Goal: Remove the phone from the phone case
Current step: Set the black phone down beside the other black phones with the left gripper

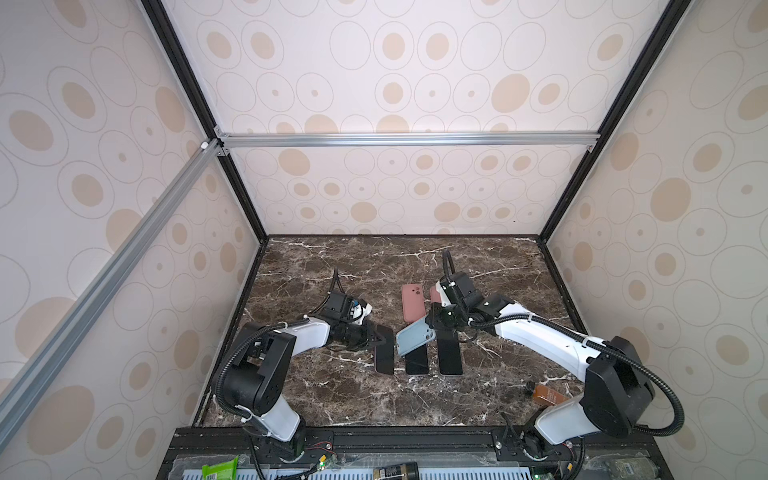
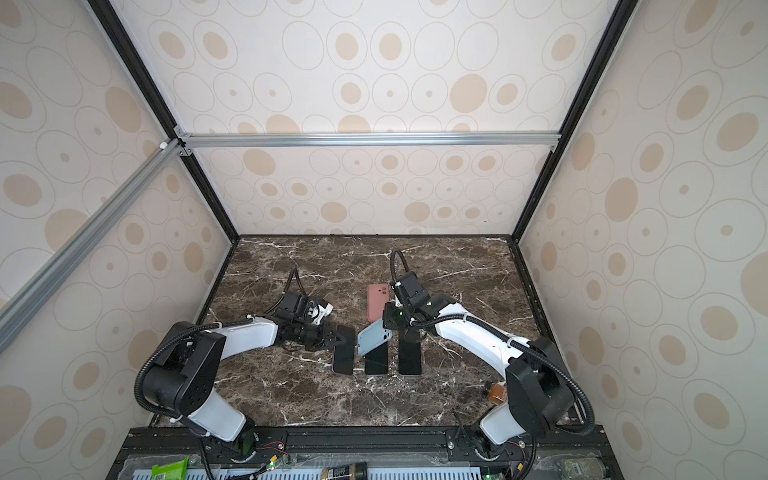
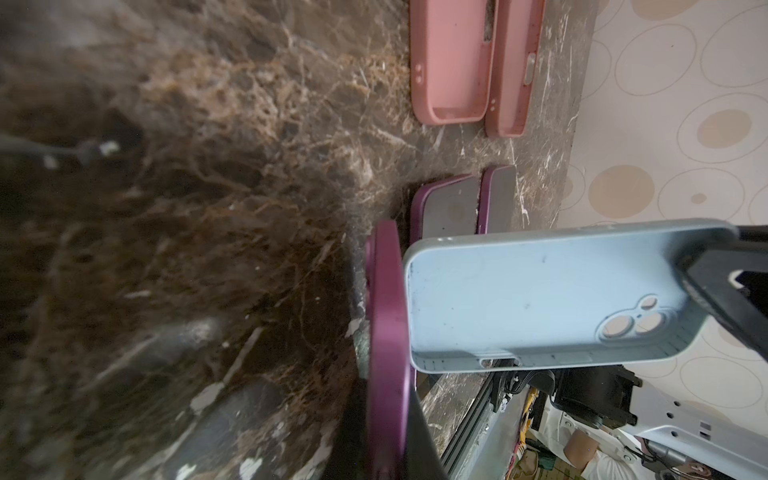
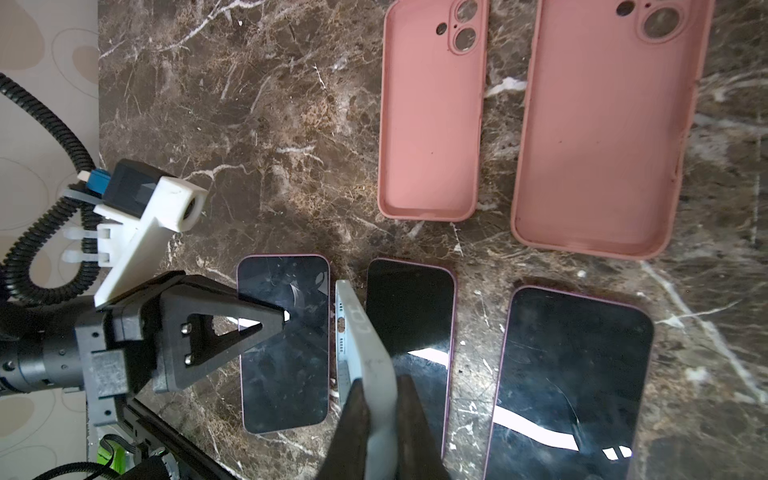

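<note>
Tabletop is dark brown marble with white veins all over. Walls are cream with beige ovals and thin grey rings, kinda retro. Small pink case and big pink case are the same salmon shade. The blue case is pale and dusty with dark specks. Left phone, middle phone and right phone all have black screens with purple rims. Left arm and right arm are white with black joints.

arms white, black joints | cables black, ribbed | pincer black, triangular
</note>
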### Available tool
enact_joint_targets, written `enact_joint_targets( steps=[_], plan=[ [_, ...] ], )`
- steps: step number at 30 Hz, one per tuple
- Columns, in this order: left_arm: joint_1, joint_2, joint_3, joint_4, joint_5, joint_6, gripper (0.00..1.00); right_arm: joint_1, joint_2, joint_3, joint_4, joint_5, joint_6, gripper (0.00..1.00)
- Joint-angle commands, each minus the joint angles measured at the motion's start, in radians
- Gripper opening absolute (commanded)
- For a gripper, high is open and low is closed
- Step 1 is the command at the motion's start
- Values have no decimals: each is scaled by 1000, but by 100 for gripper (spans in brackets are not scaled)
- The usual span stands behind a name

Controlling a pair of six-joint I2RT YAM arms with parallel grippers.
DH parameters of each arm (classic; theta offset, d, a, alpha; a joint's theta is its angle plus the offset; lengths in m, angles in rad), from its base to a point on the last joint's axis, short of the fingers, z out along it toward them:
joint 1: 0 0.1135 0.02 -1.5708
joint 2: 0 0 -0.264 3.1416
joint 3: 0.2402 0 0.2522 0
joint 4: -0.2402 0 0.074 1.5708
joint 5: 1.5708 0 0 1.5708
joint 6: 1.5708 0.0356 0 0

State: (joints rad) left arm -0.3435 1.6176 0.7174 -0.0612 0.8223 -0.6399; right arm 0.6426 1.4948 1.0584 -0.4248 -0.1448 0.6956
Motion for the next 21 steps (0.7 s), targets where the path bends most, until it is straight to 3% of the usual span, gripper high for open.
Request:
enact_joint_targets(
  steps=[1, 5, 21],
  plan=[
    [8, 10, 40, 33, 37, -18, 0, 8, 18, -15, 3, 19, 20, 0],
    [8, 22, 42, 34, 38, -18, 1, 11, 25, -15, 1, 23, 19, 0],
    [23, 47, 11, 34, 8, -22, 32, 10, 42, -24, 11, 24, 22, 0]
  ],
)
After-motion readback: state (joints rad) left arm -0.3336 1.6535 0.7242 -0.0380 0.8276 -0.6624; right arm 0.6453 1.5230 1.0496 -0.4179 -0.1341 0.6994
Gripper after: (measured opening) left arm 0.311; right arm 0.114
